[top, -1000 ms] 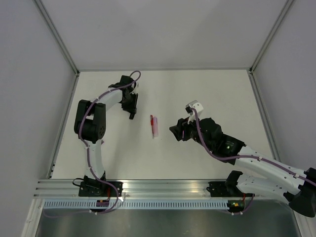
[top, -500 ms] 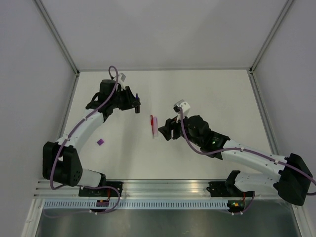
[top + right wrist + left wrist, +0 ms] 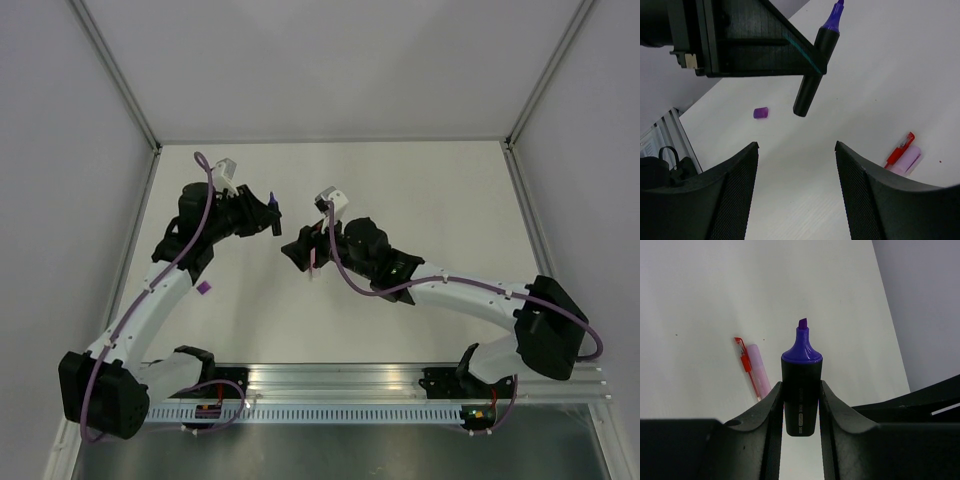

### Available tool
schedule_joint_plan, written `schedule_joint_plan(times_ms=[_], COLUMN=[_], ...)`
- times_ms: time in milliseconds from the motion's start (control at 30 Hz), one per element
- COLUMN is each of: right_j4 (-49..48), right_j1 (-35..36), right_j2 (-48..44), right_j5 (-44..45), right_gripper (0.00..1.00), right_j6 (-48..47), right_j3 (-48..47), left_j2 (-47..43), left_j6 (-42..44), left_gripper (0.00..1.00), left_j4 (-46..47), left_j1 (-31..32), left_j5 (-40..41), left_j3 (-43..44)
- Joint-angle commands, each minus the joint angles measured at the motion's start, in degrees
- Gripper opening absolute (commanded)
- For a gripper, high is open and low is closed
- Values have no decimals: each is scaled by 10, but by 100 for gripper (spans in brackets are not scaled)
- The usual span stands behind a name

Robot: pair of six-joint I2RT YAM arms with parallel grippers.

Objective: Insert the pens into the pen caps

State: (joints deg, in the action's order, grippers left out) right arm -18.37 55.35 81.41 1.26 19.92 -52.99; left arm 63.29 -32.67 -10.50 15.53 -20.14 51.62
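Observation:
My left gripper (image 3: pixel 800 386) is shut on the dark purple-black pen (image 3: pixel 801 390), whose uncapped purple tip points away from the wrist. In the top view this gripper (image 3: pixel 262 217) hangs over the left-centre of the table. The purple cap (image 3: pixel 204 288) lies by itself on the table, also seen from the right wrist (image 3: pixel 760 113). The red pen (image 3: pixel 746 362) and pink pen (image 3: pixel 760 371) lie side by side. My right gripper (image 3: pixel 796 150) is open and empty; in the top view it (image 3: pixel 298 250) is just left of them, partly hiding the pink pen (image 3: pixel 312 266).
The white table (image 3: pixel 430 200) is enclosed by grey walls with metal frame posts (image 3: pixel 120 90). An aluminium rail (image 3: pixel 330 378) runs along the near edge. The two grippers are close together near the table's centre, the right arm's link (image 3: pixel 450 292) stretching across the right half.
The right gripper has moved left to the pink and red pens and opened wider. The left arm has swung to a new pose, still holding the purple pen, uncovering the purple cap.

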Motion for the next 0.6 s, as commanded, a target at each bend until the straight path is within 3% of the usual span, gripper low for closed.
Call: schedule_joint_plan(times_ms=[0, 400, 567], right_j4=[-47, -43, -50], right_j1=[3, 5, 4], right_j2=[25, 102, 119], right_j5=[0, 5, 7], right_gripper=[69, 67, 61], right_j6=[8, 13, 13], right_j3=[-44, -120, -136], left_j2=[-33, -78, -89], left_j6=[-27, -32, -31], left_gripper=[2, 2, 2], left_j4=[29, 25, 29], left_j1=[5, 12, 13], left_j5=[-18, -20, -21], left_j3=[-15, -26, -39])
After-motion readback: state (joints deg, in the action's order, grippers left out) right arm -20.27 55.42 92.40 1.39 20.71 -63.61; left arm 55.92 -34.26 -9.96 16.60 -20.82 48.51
